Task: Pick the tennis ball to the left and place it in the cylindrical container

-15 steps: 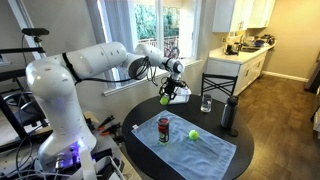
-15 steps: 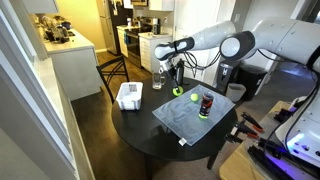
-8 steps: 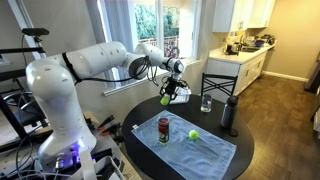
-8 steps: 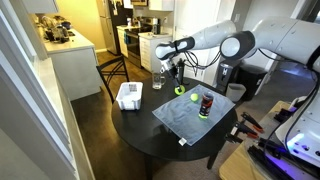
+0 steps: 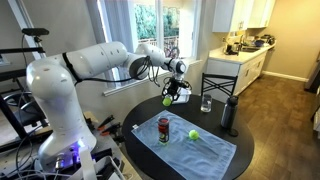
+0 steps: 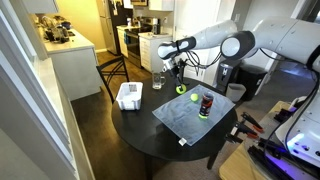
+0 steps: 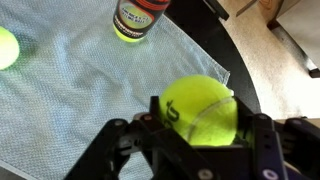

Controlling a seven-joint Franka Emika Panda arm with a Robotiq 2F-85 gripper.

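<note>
My gripper (image 7: 200,118) is shut on a yellow-green tennis ball (image 7: 198,108) and holds it in the air above the round dark table. Both exterior views show the held ball (image 5: 166,99) (image 6: 180,90) under the gripper (image 5: 170,96) (image 6: 180,86). The short dark red can (image 5: 164,129) (image 6: 206,103) stands upright on the light blue cloth (image 5: 200,148), apart from the gripper. In the wrist view the can (image 7: 140,14) is at the top edge. The second, look-alike ball (image 5: 193,134) (image 7: 6,47) lies on the cloth beside the can.
A clear drinking glass (image 5: 206,103) (image 6: 158,82) and a tall black bottle (image 5: 229,115) stand on the table. A white box (image 6: 129,96) sits near the table's edge. A chair stands behind the table.
Hardly any change: the gripper stays shut on the ball at about the same spot, shifted only very slightly.
</note>
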